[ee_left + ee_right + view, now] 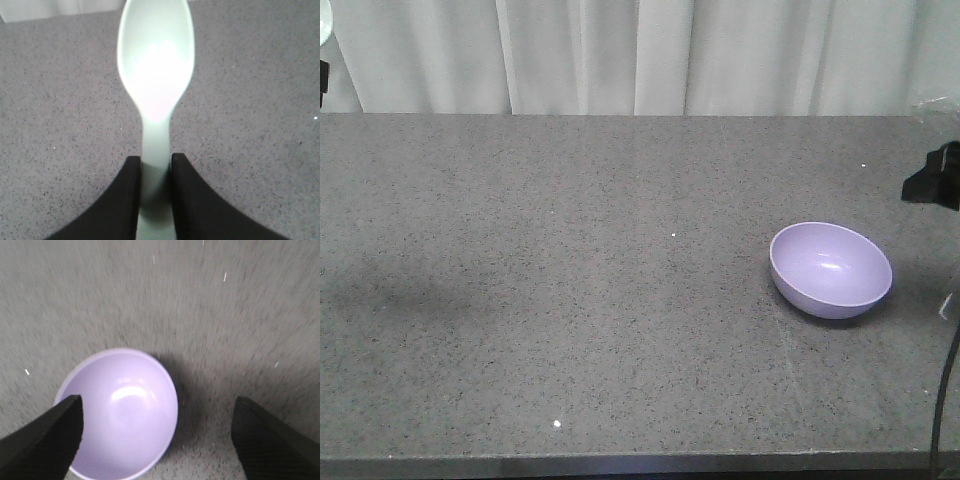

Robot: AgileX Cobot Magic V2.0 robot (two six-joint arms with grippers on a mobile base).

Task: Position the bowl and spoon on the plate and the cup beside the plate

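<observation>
The lavender bowl [830, 268] rests on the right side of the grey table, its opening tipped toward the camera. In the right wrist view my right gripper [157, 402] hangs open above the bowl [125, 415]. Its left finger [50, 440] overlaps the bowl's left rim, and its right finger [270, 440] is over bare table. My left gripper [155, 162] is shut on the handle of the pale mint spoon [155, 60], whose scoop points away over the table. The plate and the cup are out of view.
The speckled grey table [570, 300] runs back to a white curtain [640, 55]. A black part of the right arm [935, 175] shows at the right edge, with a black cable [945, 400] hanging below it. The table's front edge lies along the bottom of the front view.
</observation>
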